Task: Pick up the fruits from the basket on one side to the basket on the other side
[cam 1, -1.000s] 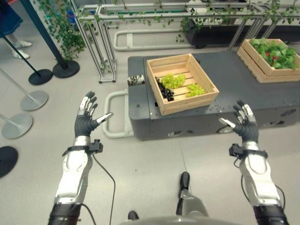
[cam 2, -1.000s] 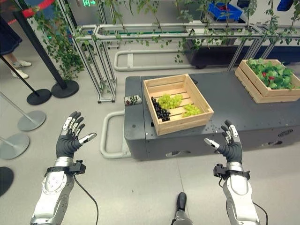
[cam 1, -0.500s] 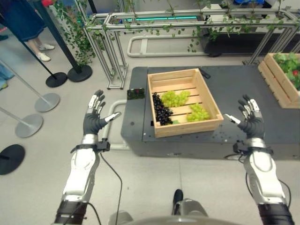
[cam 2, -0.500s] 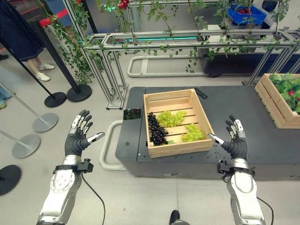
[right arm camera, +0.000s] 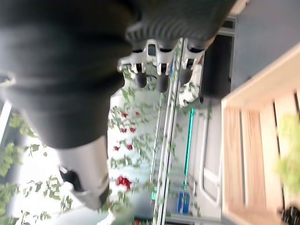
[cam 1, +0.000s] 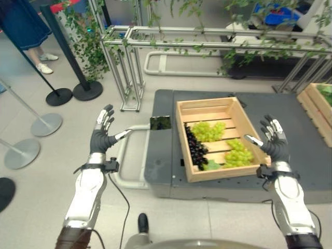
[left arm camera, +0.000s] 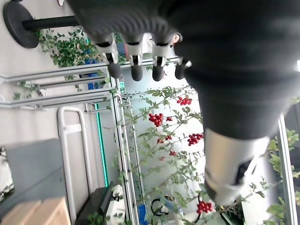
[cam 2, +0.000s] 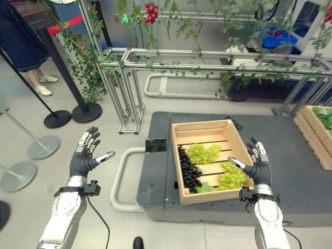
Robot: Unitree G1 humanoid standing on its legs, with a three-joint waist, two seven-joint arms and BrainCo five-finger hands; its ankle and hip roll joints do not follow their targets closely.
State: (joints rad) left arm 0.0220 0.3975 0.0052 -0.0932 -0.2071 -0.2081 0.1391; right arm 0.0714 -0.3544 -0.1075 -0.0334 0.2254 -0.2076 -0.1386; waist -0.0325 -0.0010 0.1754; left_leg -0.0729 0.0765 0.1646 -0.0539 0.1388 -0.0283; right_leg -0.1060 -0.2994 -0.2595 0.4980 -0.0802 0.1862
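Your left hand (cam 1: 101, 136) and right hand (cam 1: 274, 143) flank the wooden crate (cam 1: 216, 136) spread wide, empty; its grapes (cam 1: 208, 130) await grasping.

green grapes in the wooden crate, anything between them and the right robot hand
Nothing visible blocks them. The right robot hand hovers open beside the slatted wooden crate, and only its low side wall lies between the hand and the light green grape bunch.
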